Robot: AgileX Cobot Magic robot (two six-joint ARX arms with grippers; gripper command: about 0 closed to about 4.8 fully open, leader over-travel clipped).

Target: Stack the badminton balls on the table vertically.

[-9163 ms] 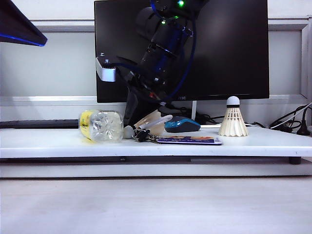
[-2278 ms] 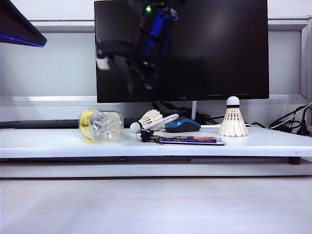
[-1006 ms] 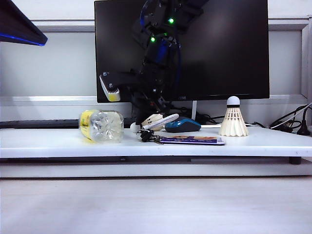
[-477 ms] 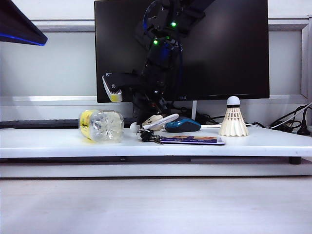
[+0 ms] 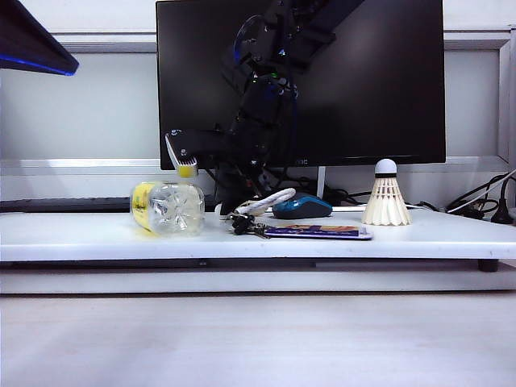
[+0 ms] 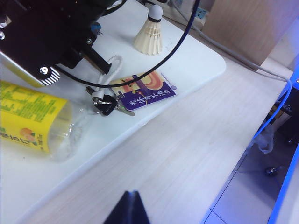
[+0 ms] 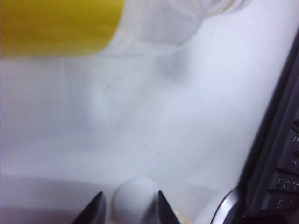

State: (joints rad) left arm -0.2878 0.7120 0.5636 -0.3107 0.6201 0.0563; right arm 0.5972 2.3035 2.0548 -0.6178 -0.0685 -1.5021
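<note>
Behind your table [image 5: 97,234], only the right wrist view shows the right gripper [image 7: 128,206] astride the lying shuttlecock [image 7: 134,199], about as high as before; left gripper [image 6: 127,207]: can't tell.

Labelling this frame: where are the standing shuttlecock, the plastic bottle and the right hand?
standing shuttlecock [image 5: 385,201], exterior view, feather skirt.
plastic bottle [image 5: 169,208], exterior view, clear body.
right hand [image 7: 128,207], right wrist view, between fingertips.

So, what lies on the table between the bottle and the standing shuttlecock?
In the exterior view: the lying shuttlecock, keys, a card and a mouse.
</note>
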